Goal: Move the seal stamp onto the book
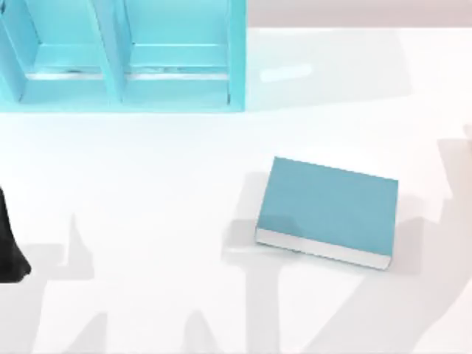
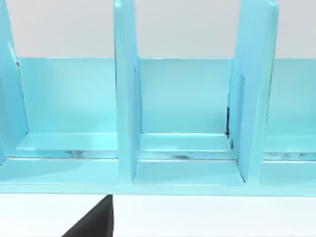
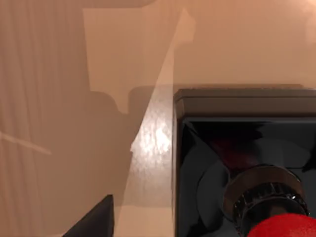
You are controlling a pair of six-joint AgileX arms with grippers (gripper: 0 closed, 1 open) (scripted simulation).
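Book [image 1: 328, 210]: flat on table [image 1: 147, 221], centre-right. Shelf unit [image 1: 118, 51]: 11 o'clock corner. Left arm [image 1: 9, 251]: 9 o'clock edge. Seal stamp [image 3: 247, 168]: close under right wrist camera. Both grippers' states: cannot tell.

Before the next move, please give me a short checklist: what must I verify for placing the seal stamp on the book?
1. Book lies flat, cover bare: ok.
2. Seal stamp found, close below the right wrist camera: ok.
3. Right gripper closed on the stamp: cannot tell.
4. Stamp already on the book: not ok.
5. Shelf unit apart from the book: ok.
6. Left arm parked at the table's left edge: ok.
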